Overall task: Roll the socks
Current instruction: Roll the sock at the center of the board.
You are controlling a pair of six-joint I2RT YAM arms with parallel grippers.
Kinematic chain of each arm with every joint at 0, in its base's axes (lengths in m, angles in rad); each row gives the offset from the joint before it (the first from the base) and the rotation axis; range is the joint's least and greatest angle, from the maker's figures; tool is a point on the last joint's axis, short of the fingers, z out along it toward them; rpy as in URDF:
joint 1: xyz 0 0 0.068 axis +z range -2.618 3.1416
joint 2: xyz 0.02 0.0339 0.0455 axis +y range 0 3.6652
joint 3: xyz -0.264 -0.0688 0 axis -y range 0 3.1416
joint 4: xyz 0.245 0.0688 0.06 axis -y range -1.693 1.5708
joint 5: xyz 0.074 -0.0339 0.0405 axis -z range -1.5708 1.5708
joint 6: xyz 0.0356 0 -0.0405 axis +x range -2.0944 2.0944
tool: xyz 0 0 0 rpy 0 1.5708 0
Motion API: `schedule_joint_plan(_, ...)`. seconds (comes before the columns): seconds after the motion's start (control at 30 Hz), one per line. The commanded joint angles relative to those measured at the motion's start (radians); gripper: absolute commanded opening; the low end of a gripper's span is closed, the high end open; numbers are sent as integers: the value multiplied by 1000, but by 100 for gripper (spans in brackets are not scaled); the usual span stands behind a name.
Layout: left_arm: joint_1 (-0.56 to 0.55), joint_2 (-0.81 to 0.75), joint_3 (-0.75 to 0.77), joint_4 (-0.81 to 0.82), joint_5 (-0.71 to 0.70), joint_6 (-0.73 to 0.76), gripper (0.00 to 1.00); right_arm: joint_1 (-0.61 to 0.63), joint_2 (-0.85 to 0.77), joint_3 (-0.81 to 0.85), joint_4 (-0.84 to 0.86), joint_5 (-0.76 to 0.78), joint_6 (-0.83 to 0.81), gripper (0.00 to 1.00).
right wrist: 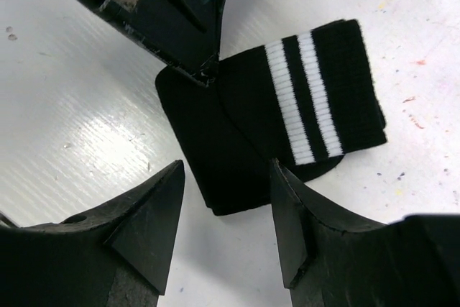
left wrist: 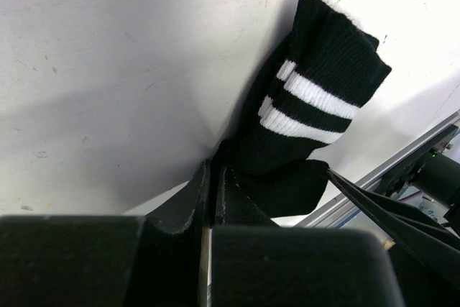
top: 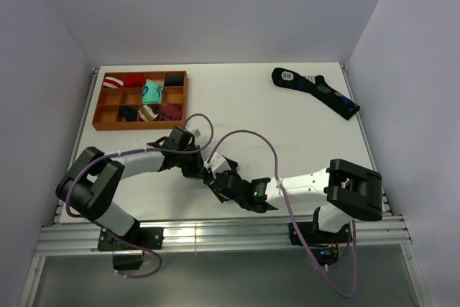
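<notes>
Black striped sock (right wrist: pixel 287 127) folded on near tabletop (top: pixel 244 98), not yet rolled: corner pinched in closed left end effector (right wrist: pixel 206 75), right end effector (right wrist: pixel 226 199) wide over it. Second sock (top: pixel 316 91) untouched, far right.

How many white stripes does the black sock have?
2. Both cross the sock near its cuff, side by side: the inner stripe toward the folded middle, the outer stripe toward the cuff's edge. The underside is hidden.
</notes>
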Motion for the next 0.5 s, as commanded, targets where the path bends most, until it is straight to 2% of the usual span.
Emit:
schedule_joint_plan(0.0,6,9,-7,-91,-74,47,0,-5,-14,-42,67,-18,24,58)
schedule_joint_plan(0.23,6,13,3,-96,-77,45,0,-3,-23,-105,134,-29,72,57)
schedule_joint_plan(0.4,4,12,6,-99,-85,42,0,-5,-25,-135,166,-28,107,45)
schedule_joint_plan(0.47,6,9,3,-97,-85,41,0,-5,-37,-160,197,-37,118,45)
